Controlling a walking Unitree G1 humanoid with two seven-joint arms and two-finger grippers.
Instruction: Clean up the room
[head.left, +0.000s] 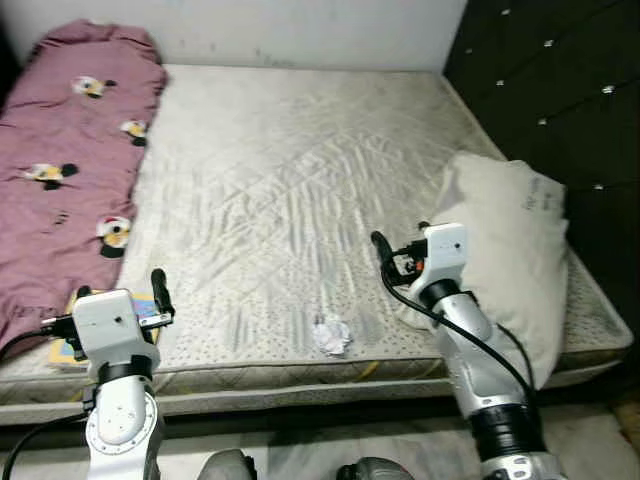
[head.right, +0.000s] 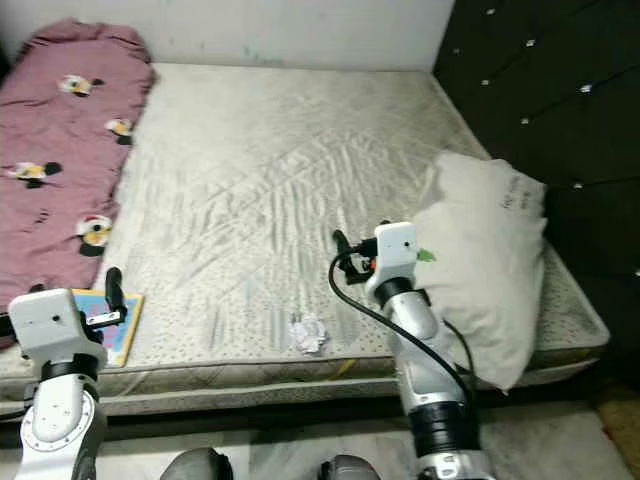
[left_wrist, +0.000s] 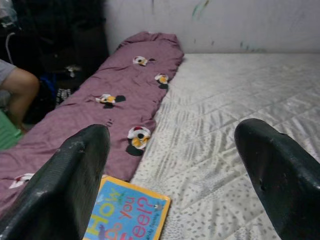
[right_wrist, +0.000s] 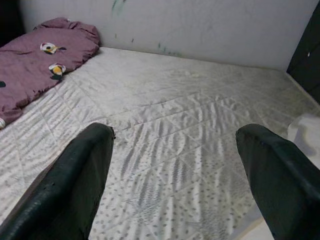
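A small crumpled ball of white paper (head.left: 332, 336) is seen lying near the front edge of the pale quilted mattress (head.left: 300, 180), between the two arms. The left gripper (left_wrist: 175, 165) is held spread wide above a yellow-and-blue picture book (left_wrist: 127, 216) beside the mauve patterned blanket (head.left: 60, 170). The right gripper (right_wrist: 175, 165) is likewise parted, holding nothing, just beside the cream pillow (head.left: 515, 250).
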